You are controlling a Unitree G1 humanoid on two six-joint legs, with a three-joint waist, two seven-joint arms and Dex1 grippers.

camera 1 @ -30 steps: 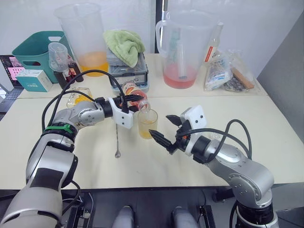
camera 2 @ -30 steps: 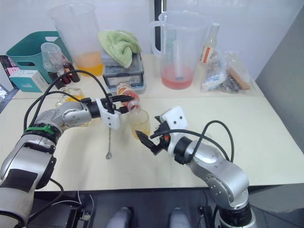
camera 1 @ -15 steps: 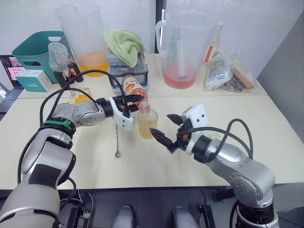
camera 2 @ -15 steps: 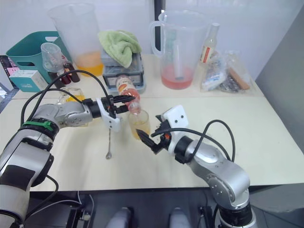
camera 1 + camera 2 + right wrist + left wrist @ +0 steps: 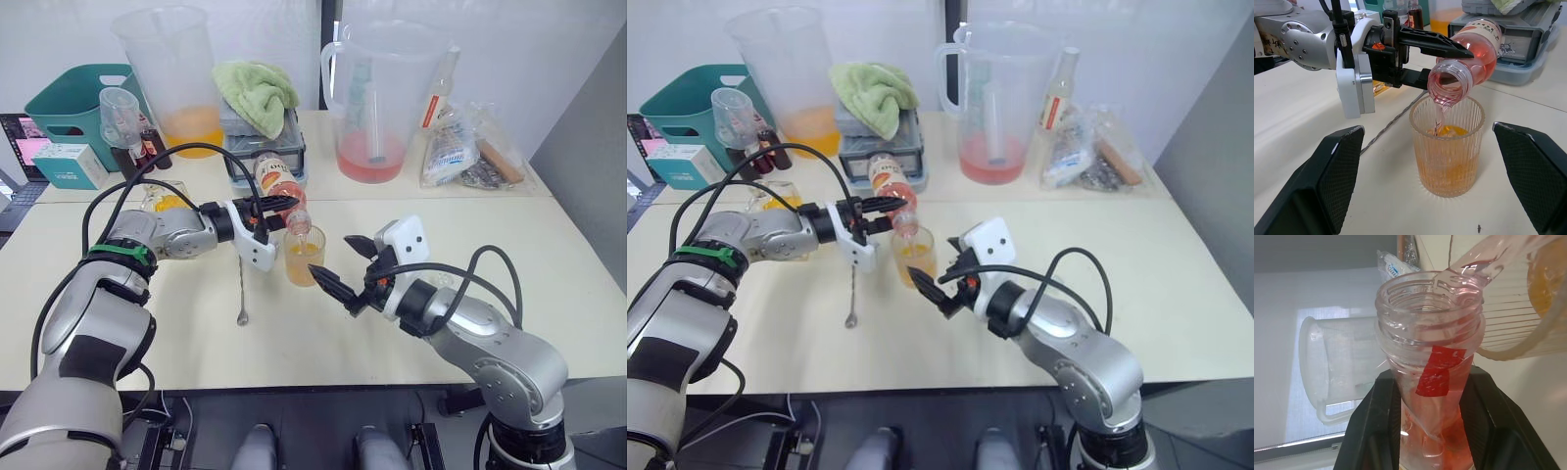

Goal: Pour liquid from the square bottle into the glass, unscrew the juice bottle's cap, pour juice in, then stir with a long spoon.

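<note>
Juice bottle (image 5: 277, 190) sits clamped between the left gripper's (image 5: 277, 206) jaws, tilted steeply, its long axis slanting down with the open mouth over the glass (image 5: 305, 256) on the worktop (image 5: 549, 245); pink juice streams in. Right gripper (image 5: 343, 266) waits beside the glass, jaws spread wide.

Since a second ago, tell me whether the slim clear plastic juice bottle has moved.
Yes. The juice bottle has tipped further over the glass; its base rose toward the grey box behind.
</note>
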